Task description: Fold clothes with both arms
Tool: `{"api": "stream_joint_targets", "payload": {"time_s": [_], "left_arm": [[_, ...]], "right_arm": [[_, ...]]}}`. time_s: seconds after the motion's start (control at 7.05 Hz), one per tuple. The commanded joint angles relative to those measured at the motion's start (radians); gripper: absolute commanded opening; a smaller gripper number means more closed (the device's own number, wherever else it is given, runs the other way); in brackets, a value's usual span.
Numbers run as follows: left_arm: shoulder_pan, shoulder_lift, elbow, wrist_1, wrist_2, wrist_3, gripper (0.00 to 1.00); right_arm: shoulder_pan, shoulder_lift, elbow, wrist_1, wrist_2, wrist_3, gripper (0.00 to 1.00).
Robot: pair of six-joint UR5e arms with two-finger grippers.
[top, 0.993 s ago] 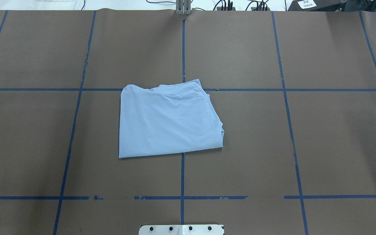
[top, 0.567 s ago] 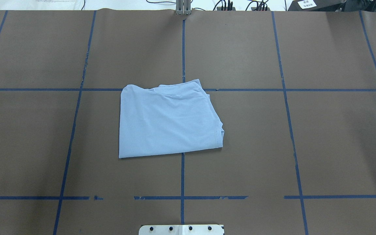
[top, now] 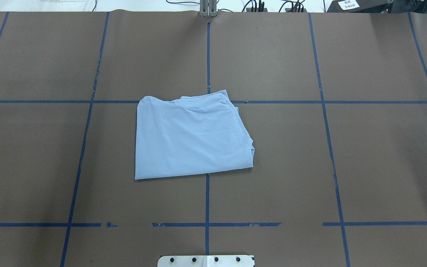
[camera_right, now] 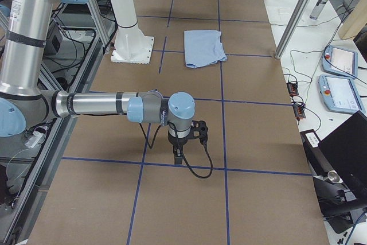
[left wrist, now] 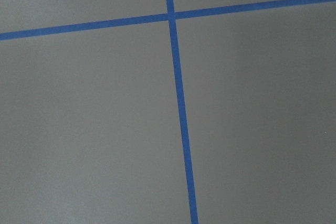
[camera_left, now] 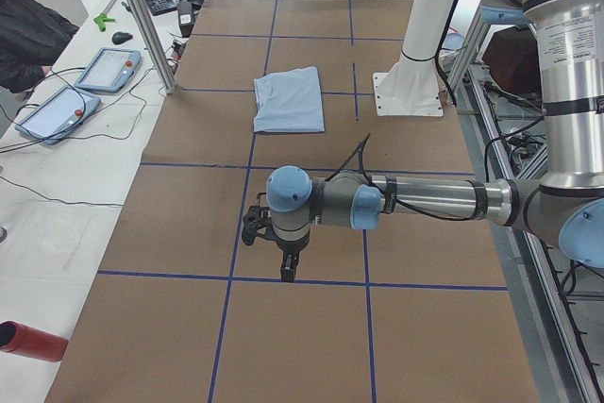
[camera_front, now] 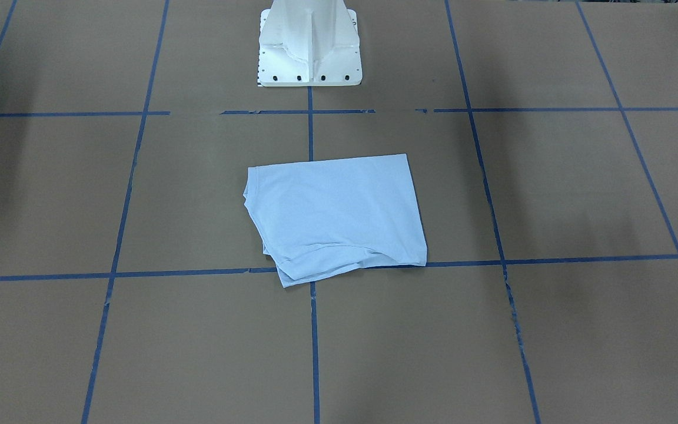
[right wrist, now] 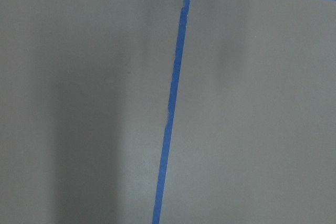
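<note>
One light blue T-shirt (top: pixel 191 139) is seen folded into a rough rectangle at the middle of the brown-papered table (top: pixel 376 155), laid flat across the crossing of two blue tape lines (top: pixel 207 200). A hemmed edge is turned toward the robot's right side, and layered folds are bunched along the far edge. The white pedestal base (camera_front: pixel 309 41) is set near the garment, on the robot's side. Both arms are held well apart from the shirt, out toward the table's ends. The left arm (camera_left: pixel 425 200) is stretched level above the table, its left gripper (camera_left: pixel 288 269) pointed straight down close to a tape line. The right arm (camera_right: pixel 97 104) is posed likewise, its right gripper (camera_right: pixel 179 156) hung well above the surface. Neither gripper is seen to hold anything, and how far either is parted cannot be told from these side views. Only the table's surface and tape are caught by the wrist cameras. Two control tablets (camera_left: pixel 109 70) are laid on a white side bench (camera_left: pixel 57 195).
</note>
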Motion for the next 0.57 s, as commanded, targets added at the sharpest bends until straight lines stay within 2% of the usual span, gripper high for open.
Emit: {"api": "stream_joint_targets", "payload": {"time_s": [0.0,0.43], "left_arm": [[-0.001,0.001,0.0,0.0,0.0,0.0,1.0],[0.0,0.004,0.001,0.0,0.002,0.0,1.0]], "right_arm": [[0.0,0.0,0.0,0.0,0.0,-0.001,1.0],[0.0,0.0,0.0,0.0,0.0,-0.004,1.0]]}}
